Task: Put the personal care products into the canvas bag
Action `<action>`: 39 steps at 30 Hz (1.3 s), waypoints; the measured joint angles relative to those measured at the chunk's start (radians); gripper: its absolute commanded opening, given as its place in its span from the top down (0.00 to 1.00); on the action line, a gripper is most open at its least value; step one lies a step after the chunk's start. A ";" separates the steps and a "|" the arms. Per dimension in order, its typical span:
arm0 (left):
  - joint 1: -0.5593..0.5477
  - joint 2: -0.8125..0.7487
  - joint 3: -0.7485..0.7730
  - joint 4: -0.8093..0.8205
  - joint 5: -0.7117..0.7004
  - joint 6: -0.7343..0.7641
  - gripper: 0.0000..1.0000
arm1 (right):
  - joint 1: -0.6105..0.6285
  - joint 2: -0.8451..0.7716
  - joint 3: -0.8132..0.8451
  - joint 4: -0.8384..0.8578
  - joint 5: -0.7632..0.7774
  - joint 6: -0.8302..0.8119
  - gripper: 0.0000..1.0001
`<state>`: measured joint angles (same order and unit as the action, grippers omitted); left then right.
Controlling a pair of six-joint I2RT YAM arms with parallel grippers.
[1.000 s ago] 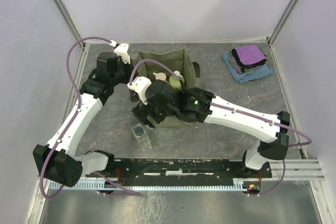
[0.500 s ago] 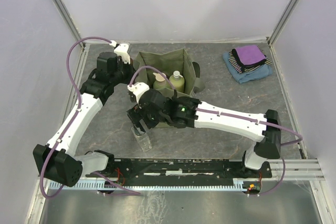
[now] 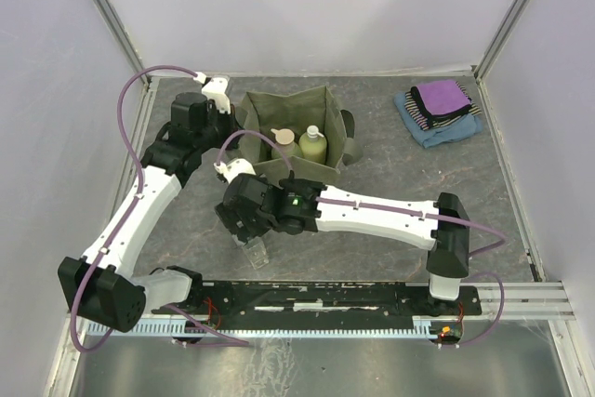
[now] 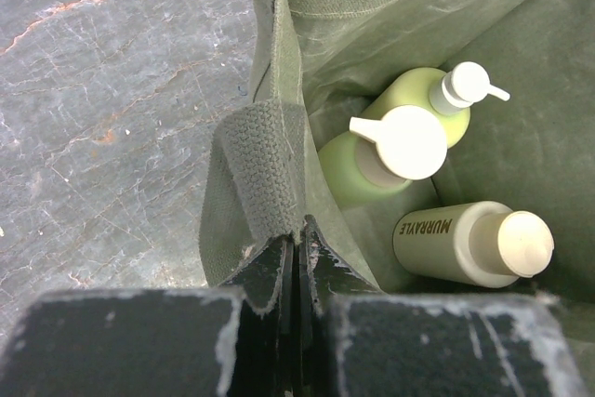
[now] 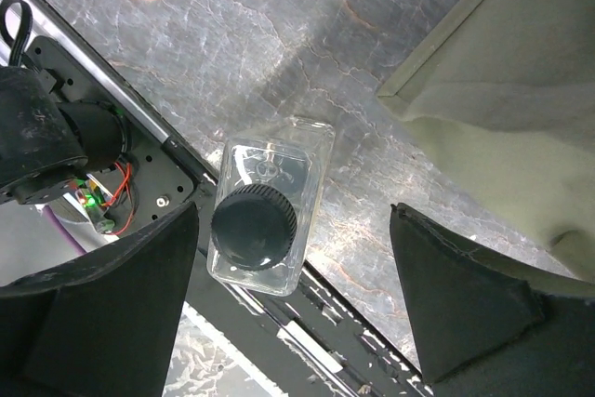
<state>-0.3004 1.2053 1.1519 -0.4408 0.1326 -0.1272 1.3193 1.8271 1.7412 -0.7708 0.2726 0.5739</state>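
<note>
The clear square plastic bottle with a dark screw cap point(image 5: 265, 220) is standing upright on the dark marbled tabletop point(image 5: 307, 44), outside the boxy olive-green canvas bag point(image 3: 279, 104). It is near the bag's front left corner on the side toward the arm bases and is not touching the fabric.

The right gripper point(image 5: 296, 230) is hovering directly over it with its black fingers point(image 5: 112, 313) spread wide. The bottle is sitting in the gap between them, closer to the finger farther from the bag, and neither finger is touching it.

The bottle is looking stiff, light and smooth-walled, so it is likely to slip under a weak pinch. The flat side walls below the cap are probably offering the surest hold. The round cap is giving less surface and could turn. Shifting away from the bag before closing should help avoid tipping the bottle.

Inside the bag, the yellow-green bottle with a white pump point(image 4: 418, 95) and the round green bottle with a peach cap point(image 4: 349, 169) are standing against each other. The cream bottle point(image 4: 446, 239) is standing just beside them.

The left gripper point(image 4: 297, 253) is clamping its fingers tight on the bag's left wall at the woven handle strap point(image 4: 256, 174), holding the mouth open.
</note>
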 measured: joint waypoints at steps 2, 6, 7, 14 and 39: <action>0.000 -0.003 -0.002 0.000 0.000 0.003 0.97 | 0.006 0.011 0.003 -0.008 0.002 0.010 0.10; 0.000 -0.005 -0.004 0.000 0.000 0.017 0.97 | 0.020 0.035 0.003 -0.013 0.003 0.021 0.11; 0.000 -0.006 -0.005 0.000 0.000 0.017 0.97 | 0.024 0.043 0.003 -0.013 0.003 0.023 0.11; 0.000 -0.006 -0.005 0.000 0.000 0.018 0.97 | 0.040 0.084 0.003 -0.016 0.002 0.029 0.15; 0.000 -0.006 -0.005 0.000 0.000 0.018 0.97 | 0.039 0.216 0.121 -0.116 -0.027 -0.003 0.41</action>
<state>-0.3004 1.1995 1.1465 -0.4404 0.1329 -0.1097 1.3586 2.0434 1.8626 -0.8867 0.2459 0.5713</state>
